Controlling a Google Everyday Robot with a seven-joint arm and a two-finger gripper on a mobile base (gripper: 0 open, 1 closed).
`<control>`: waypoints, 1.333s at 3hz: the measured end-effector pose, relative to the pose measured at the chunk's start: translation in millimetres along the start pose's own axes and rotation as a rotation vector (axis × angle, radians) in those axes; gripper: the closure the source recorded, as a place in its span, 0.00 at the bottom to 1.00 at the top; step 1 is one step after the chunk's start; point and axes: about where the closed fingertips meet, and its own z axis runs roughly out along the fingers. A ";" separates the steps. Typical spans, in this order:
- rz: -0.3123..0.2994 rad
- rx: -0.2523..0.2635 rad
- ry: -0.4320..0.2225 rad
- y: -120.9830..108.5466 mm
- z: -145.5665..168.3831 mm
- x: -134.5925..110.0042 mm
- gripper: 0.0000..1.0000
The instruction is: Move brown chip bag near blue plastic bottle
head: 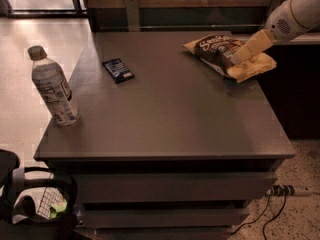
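The brown chip bag (pixel 225 55) lies flat at the far right of the dark table (pixel 170 114), with a dark centre, white lettering and yellow-tan ends. The gripper (pixel 239 58) reaches in from the upper right on a white arm, and its tan fingers rest over the bag's right half. The blue plastic bottle (pixel 52 88) stands upright at the table's near left edge, clear with a pale cap and a white-and-blue label.
A small dark-blue packet (pixel 118 69) lies on the table left of centre. A wall with a rail runs behind the table. A basket (pixel 42 204) sits on the floor at lower left. Cables (pixel 280 199) lie on the floor at lower right.
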 end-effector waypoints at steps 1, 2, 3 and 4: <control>0.001 -0.011 0.008 -8.3 18.6 -8.7 0.00; 0.028 -0.036 0.002 -19.5 58.2 -17.9 0.00; 0.073 -0.083 -0.004 -22.1 95.4 -15.9 0.00; 0.099 -0.126 -0.001 -18.8 119.8 -13.2 0.02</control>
